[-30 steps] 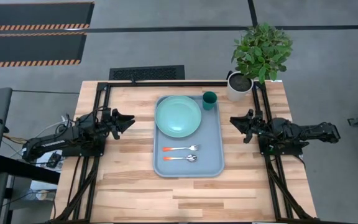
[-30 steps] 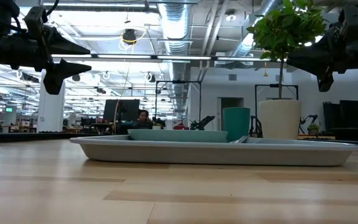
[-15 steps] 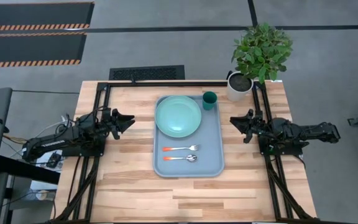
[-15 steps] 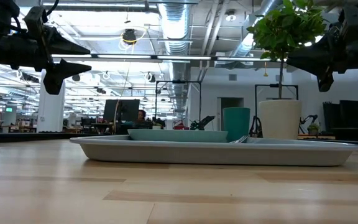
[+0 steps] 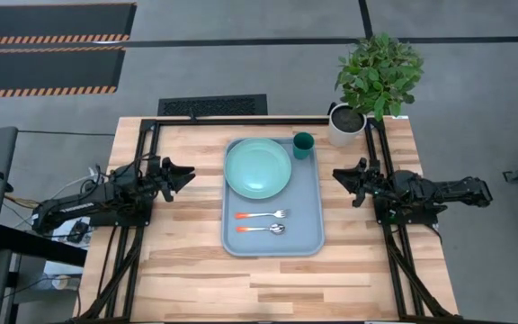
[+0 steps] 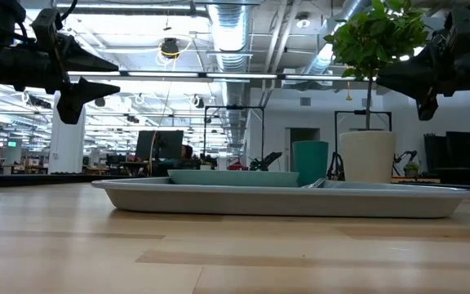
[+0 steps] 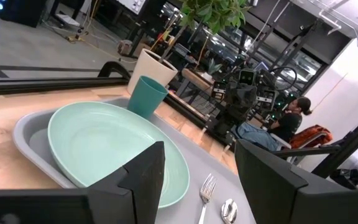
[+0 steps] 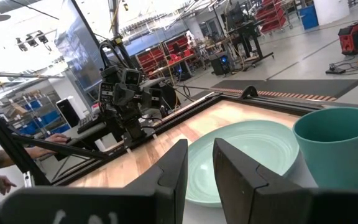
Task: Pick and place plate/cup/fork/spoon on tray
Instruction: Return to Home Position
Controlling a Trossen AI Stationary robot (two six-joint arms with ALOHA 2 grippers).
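Observation:
The blue-grey tray (image 5: 308, 202) lies at the middle of the table. The mint-green plate (image 5: 258, 167) rests flat on its far half, and the dark green cup (image 5: 303, 145) stands upright in its far right corner. The orange-handled fork (image 5: 263, 215) and spoon (image 5: 263, 229) lie side by side on the near half. My left gripper (image 5: 187, 173) hovers left of the tray, level and open, with nothing between its fingers (image 7: 199, 146). My right gripper (image 5: 338, 177) hovers right of the tray, level, its fingers a little apart and holding nothing (image 8: 201, 142).
A potted plant in a white pot (image 5: 347, 124) stands at the table's far right corner, close to the cup. Black frame rails (image 5: 241, 121) run along the far edge and both sides. Bare wood (image 5: 268, 283) stretches between the tray and the near edge.

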